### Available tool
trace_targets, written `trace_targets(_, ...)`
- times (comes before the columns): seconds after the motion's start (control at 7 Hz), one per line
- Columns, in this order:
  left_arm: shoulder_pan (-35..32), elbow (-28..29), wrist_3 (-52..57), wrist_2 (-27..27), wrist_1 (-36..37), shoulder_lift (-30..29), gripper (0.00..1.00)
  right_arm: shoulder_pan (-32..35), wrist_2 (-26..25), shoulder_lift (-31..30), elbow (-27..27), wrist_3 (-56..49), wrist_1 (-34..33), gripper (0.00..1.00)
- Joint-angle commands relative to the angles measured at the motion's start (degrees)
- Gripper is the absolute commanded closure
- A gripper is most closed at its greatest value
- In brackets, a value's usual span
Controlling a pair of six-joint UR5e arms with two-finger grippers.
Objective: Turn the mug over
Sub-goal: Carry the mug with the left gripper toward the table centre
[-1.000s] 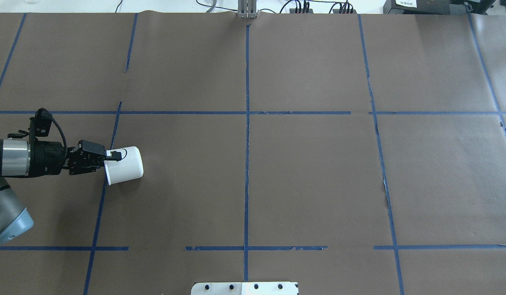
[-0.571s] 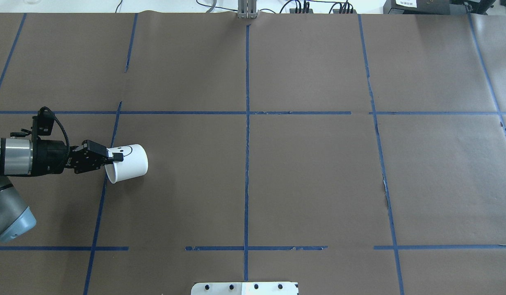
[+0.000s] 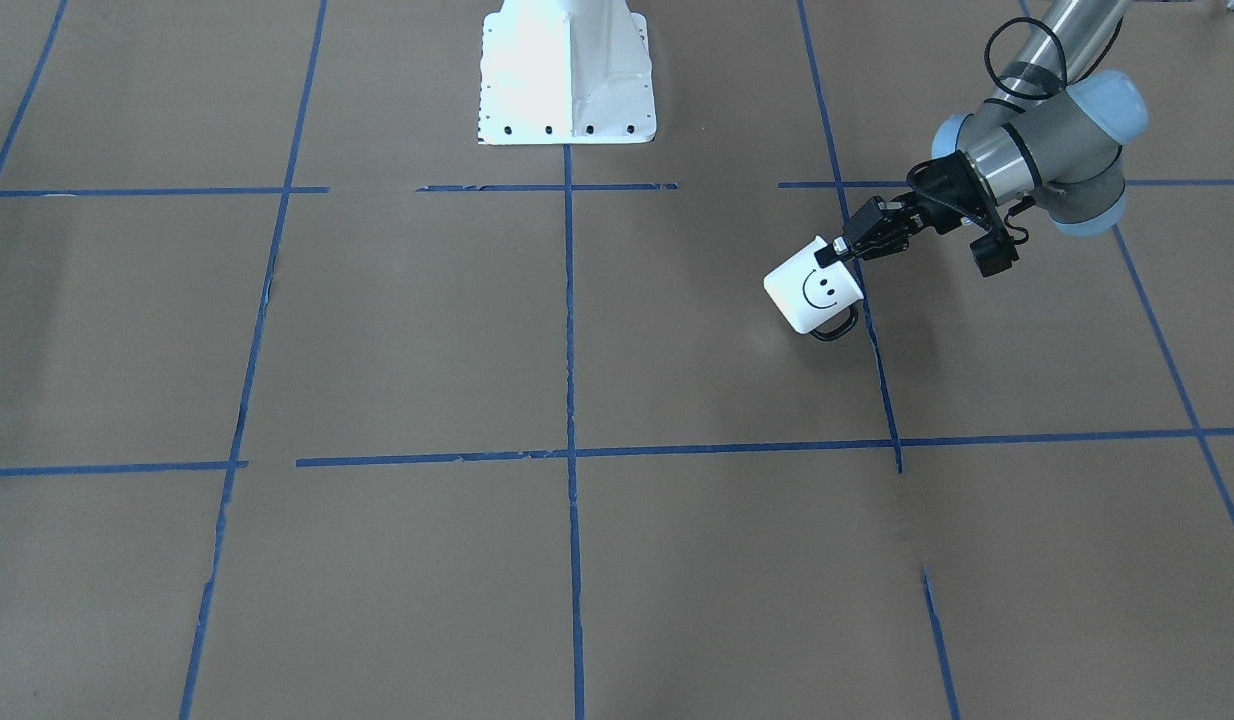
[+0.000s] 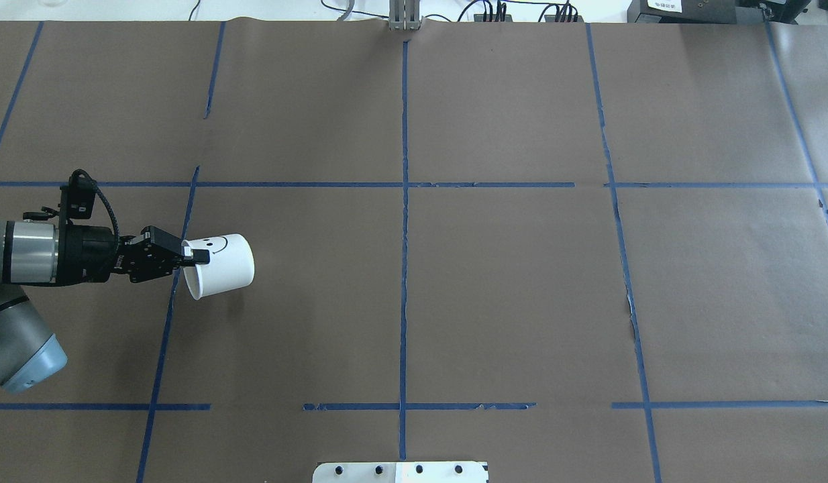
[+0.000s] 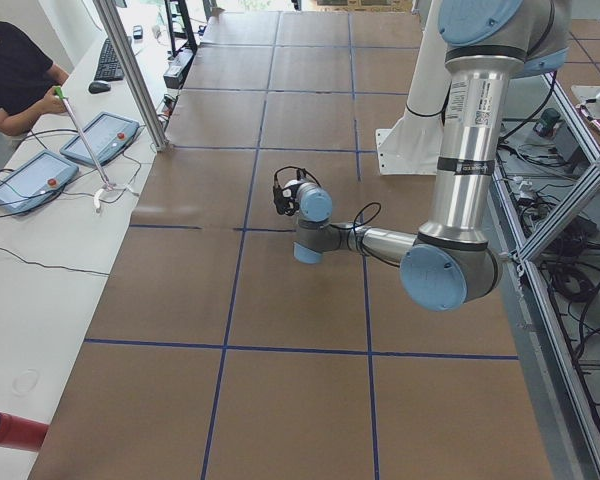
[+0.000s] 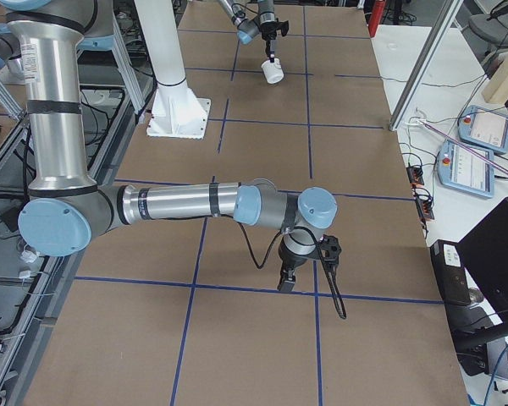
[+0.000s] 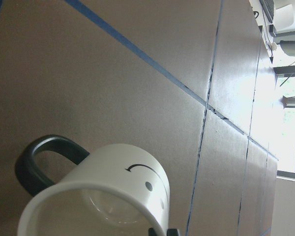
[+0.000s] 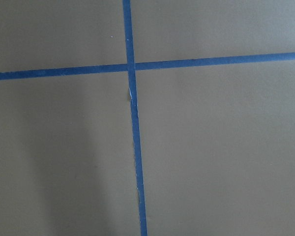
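Observation:
The white mug (image 4: 223, 265) with a black smiley face lies tilted on its side in my left gripper (image 4: 191, 255), its open mouth towards the gripper. The gripper is shut on the mug's rim, one finger inside and one outside. The front-facing view shows the mug (image 3: 813, 286) with its face towards the camera, its black handle (image 3: 835, 328) hanging below, and the left gripper (image 3: 839, 250) on its rim. The left wrist view looks into the mug (image 7: 103, 187). My right gripper (image 6: 286, 283) hangs over the table far off. I cannot tell whether it is open or shut.
The brown paper table (image 4: 508, 282) carries a grid of blue tape lines (image 4: 404, 221). The white robot base plate (image 3: 567, 100) stands at the robot's edge. An operator (image 5: 15, 80) and tablets (image 5: 100, 138) are at a side table beyond the far edge.
The left gripper has moved right with the mug. The smiley face still shows in the overhead view and the handle is still out of sight there.

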Motion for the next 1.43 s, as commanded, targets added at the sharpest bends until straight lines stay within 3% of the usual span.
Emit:
trace_targets(0.0,0.0,-6.1,-0.8,-2.0,9.5,-1.9,1.00,0.0,0.0,0.0,0.0,0.0,0.0,0.00)
trace_targets(0.43,1.9,-9.8,2.6,-2.0,28.4,-10.7,1.00,0.0,0.0,0.0,0.0,0.0,0.0,0.00)
trace_targets(0.86,2.1,-13.9,14.0,-1.7,60.1,-24.1,1.00,0.0,0.0,0.0,0.0,0.0,0.0,0.00)
trace_targets(1.29,5.8,-10.3,28.5,1.7,86.7,-39.0,1.00,0.0,0.0,0.0,0.0,0.0,0.0,0.00)
